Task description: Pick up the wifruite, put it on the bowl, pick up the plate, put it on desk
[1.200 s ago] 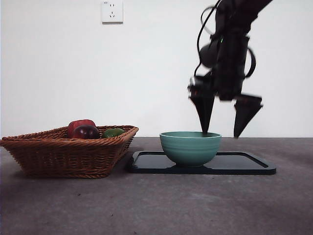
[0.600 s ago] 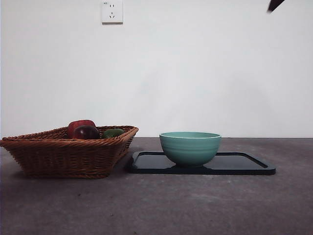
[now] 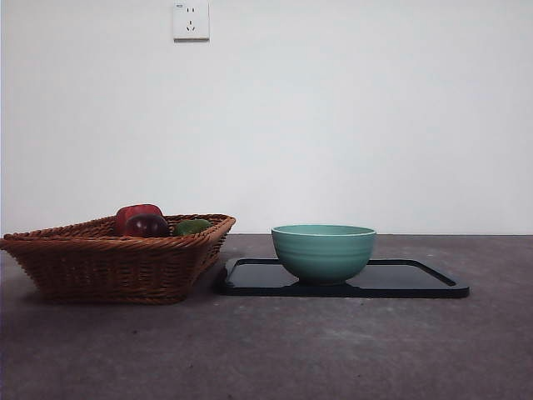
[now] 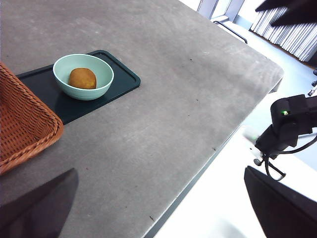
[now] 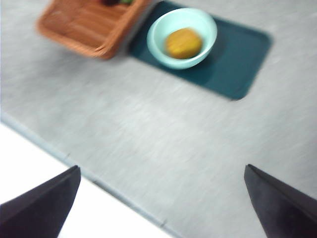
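Note:
The orange-brown wifruite (image 4: 82, 78) (image 5: 183, 43) lies inside the mint-green bowl (image 3: 324, 251) (image 4: 99, 89) (image 5: 158, 34). In the front view the bowl's wall hides it. The bowl stands on the plate (image 3: 416, 282) (image 4: 124, 79) (image 5: 237, 59), a dark rectangular tray lying on the grey desk (image 3: 275, 350) (image 4: 163, 124). My left gripper (image 4: 160, 171) is open, high above the desk's near side and far from the bowl. My right gripper (image 5: 162, 167) is also open and empty, high over the desk's edge in a blurred picture. Neither arm shows in the front view.
A brown wicker basket (image 3: 117, 258) (image 4: 20, 124) (image 5: 89, 25) stands left of the plate, holding a dark red fruit (image 3: 146, 223) and a green one (image 3: 193, 226). A wall socket (image 3: 191, 19) sits high on the white wall. Part of the other arm (image 4: 287, 124) shows beyond the desk edge.
The arm that hung with open jaws over the bowl has risen up and to the right, out of the front view. The bowl, plate and basket have not moved.

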`<state>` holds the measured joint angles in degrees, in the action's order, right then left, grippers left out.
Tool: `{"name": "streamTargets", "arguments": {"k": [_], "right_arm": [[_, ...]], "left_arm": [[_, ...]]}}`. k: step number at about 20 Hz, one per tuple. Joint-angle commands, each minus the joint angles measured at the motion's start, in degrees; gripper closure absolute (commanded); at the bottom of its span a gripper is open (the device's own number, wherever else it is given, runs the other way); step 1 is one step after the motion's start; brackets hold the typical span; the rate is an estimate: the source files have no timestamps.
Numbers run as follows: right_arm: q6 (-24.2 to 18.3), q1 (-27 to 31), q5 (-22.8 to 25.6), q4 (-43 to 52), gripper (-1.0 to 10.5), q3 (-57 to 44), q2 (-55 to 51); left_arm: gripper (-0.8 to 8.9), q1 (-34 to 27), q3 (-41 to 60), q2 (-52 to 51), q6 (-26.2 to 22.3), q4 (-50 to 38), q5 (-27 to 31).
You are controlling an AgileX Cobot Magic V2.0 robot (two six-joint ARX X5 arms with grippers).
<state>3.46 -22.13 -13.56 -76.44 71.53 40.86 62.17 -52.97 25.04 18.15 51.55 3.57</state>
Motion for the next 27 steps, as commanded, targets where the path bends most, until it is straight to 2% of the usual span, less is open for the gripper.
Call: {"name": "streamTargets", "arguments": {"k": [1, 7, 18, 23, 27], "right_arm": [[2.3, -0.3, -0.6, 0.4, 3.4, -4.2, -7.1], [4.5, -0.3, -0.6, 0.2, 3.4, -9.8, -19.5], [4.5, -0.3, -0.1, 1.9, 3.4, -9.8, -20.2], [4.5, -0.3, -0.1, 3.7, 3.4, -9.8, -20.2], [4.5, -0.3, 0.0, 4.3, 3.4, -9.8, -20.2]], "left_arm": [[2.19, 0.7, -0.7, 0.1, 0.3, -0.6, -0.1], [2.19, 0.7, -0.7, 0.1, 0.3, -0.6, -0.1], [2.21, 0.7, -0.7, 1.4, 3.0, -4.8, -0.1], [2.24, 0.7, -0.7, 9.8, 4.7, -6.3, 0.7], [2.24, 0.7, -0.7, 19.8, 5.6, -12.9, 0.7]]}}
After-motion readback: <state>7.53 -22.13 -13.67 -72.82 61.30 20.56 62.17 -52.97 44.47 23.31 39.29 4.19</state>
